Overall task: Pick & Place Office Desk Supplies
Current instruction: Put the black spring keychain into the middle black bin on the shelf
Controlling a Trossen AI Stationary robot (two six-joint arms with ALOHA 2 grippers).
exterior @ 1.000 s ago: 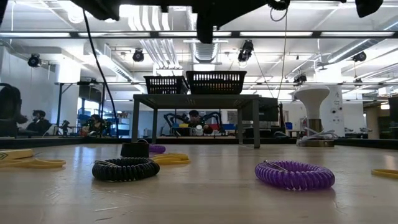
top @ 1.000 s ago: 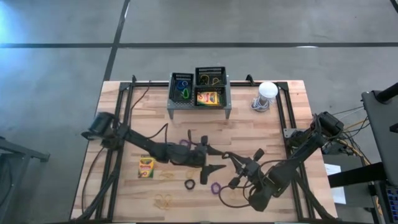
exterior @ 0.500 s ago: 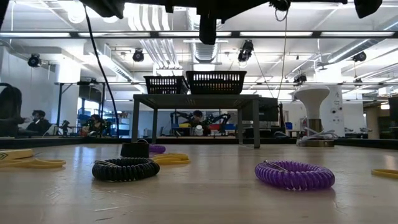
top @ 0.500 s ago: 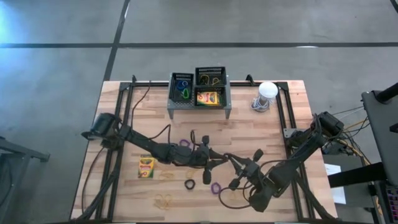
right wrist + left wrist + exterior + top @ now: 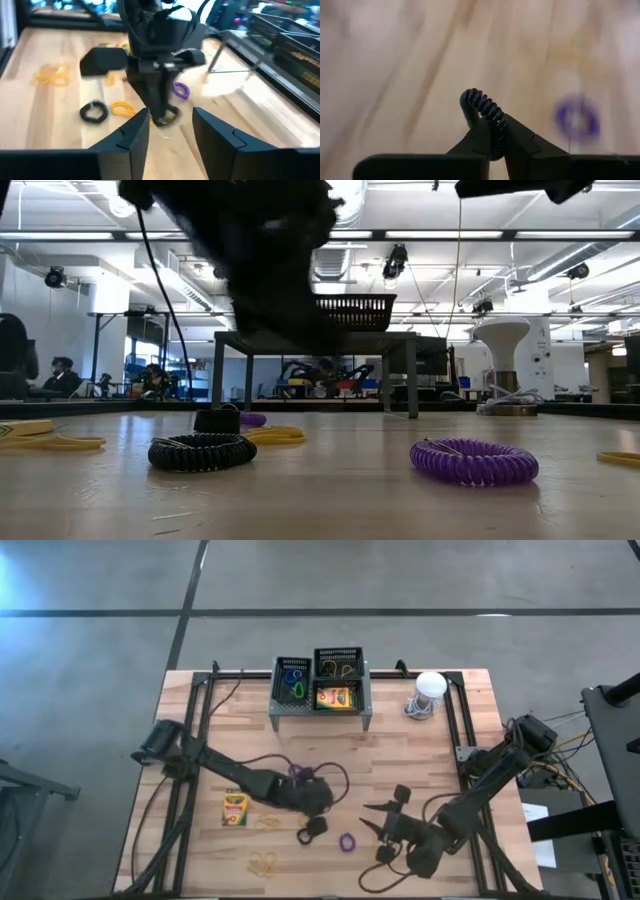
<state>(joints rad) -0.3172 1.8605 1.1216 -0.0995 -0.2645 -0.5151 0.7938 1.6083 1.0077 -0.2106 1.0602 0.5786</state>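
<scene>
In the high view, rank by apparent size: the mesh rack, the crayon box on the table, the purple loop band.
1. Mesh rack
2. Crayon box on the table
3. Purple loop band
Clear gaps; no ties.

A robotics lab or workshop in a large open hall. The low view looks across a wooden tabletop [image 5: 330, 480] to long ceiling strip lights [image 5: 90, 236], hanging cables [image 5: 460, 250] and people seated at workstations [image 5: 62, 375]. From above, the tabletop stands on a grey concrete floor [image 5: 400, 580] crossed by dark seams, with a black metal frame [image 5: 455, 725] along its sides.
</scene>
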